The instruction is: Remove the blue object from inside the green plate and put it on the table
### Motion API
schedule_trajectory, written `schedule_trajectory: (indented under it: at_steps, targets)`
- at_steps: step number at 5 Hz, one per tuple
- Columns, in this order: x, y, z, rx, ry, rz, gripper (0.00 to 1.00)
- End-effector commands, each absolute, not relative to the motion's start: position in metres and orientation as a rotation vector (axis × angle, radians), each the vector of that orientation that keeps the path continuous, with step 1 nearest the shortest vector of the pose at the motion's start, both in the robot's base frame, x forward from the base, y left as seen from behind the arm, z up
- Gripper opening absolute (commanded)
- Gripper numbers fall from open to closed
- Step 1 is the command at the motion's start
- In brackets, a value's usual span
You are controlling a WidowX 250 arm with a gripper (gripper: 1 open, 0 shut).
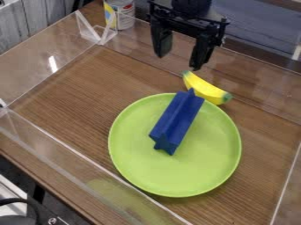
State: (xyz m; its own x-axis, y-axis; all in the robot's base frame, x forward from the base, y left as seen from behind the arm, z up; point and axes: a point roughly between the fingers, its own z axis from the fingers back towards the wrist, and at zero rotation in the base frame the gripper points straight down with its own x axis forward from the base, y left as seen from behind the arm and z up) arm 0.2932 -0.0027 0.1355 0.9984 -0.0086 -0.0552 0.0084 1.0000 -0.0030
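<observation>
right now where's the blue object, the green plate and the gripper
blue object [178,121]: camera view, middle of its top face
green plate [136,149]: camera view, bare surface left of the block
gripper [180,44]: camera view, midway between its open fingertips

Black gripper [184,48]; two long dark fingers [161,39]; tips perhaps slightly lighter.

The plate [141,167] lies on the tabletop [83,88], toward the near side. The block [177,120] rests inside the plate, reaching its far rim. A banana toy [209,89] lies just behind that rim. The pincer [186,51] hangs above the tabletop behind the toy.
</observation>
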Motion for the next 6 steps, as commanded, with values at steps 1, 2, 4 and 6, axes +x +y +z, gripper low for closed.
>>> schedule_trajectory:
  at_steps: [1,2,4,6]
  targets:
    - [0.290,-0.003,0.124,-0.004,0.076,-0.013,1.00]
    - [0.275,-0.008,0.107,-0.012,0.089,-0.039,1.00]
    - [0.257,-0.012,0.073,-0.029,0.082,-0.049,1.00]
    - [0.266,-0.020,0.052,-0.024,0.071,-0.050,1.00]
